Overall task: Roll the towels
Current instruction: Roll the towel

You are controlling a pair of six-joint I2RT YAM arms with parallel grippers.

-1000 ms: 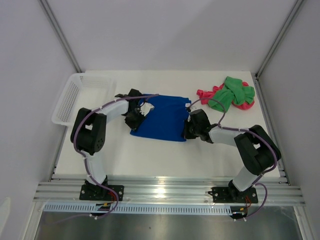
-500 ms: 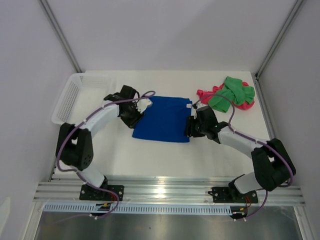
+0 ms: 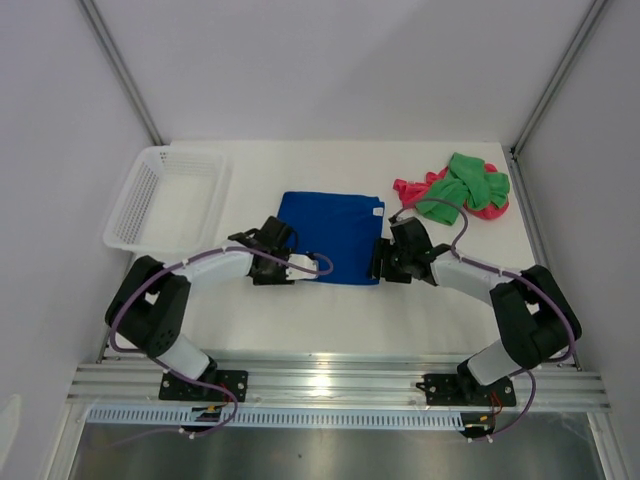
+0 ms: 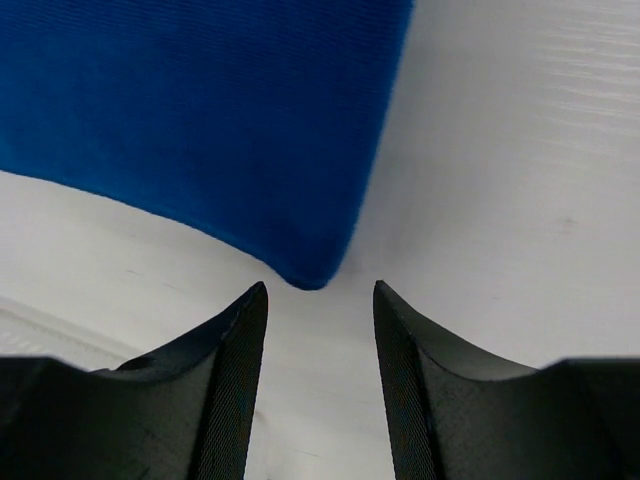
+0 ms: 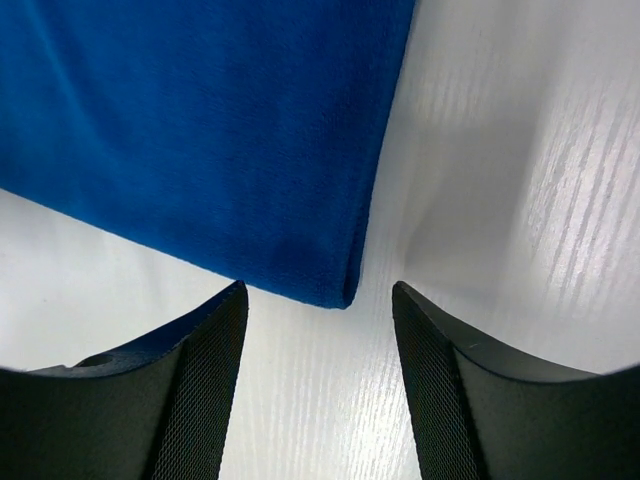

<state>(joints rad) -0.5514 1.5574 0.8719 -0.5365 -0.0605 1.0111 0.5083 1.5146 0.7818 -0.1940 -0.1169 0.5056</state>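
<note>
The blue towel (image 3: 330, 232) lies flat, ready for rolling. The left end effector (image 4: 319, 290) and right end effector (image 5: 318, 290) gape empty at its near corners. Pinching those corners likely comes next.

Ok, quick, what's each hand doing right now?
Left hand: open, empty, at the near-left corner of the royal blue microfibre towel.
Right hand: open, empty, at its near-right corner.

Fig. – far left: basket (image 3: 124, 198) walls off edge | centre: blue towel (image 3: 330, 235) flat, passable above | far right: green and pink towels (image 3: 462, 190) heaped | bare surface (image 3: 250, 215) lane between basket and towel.
</note>
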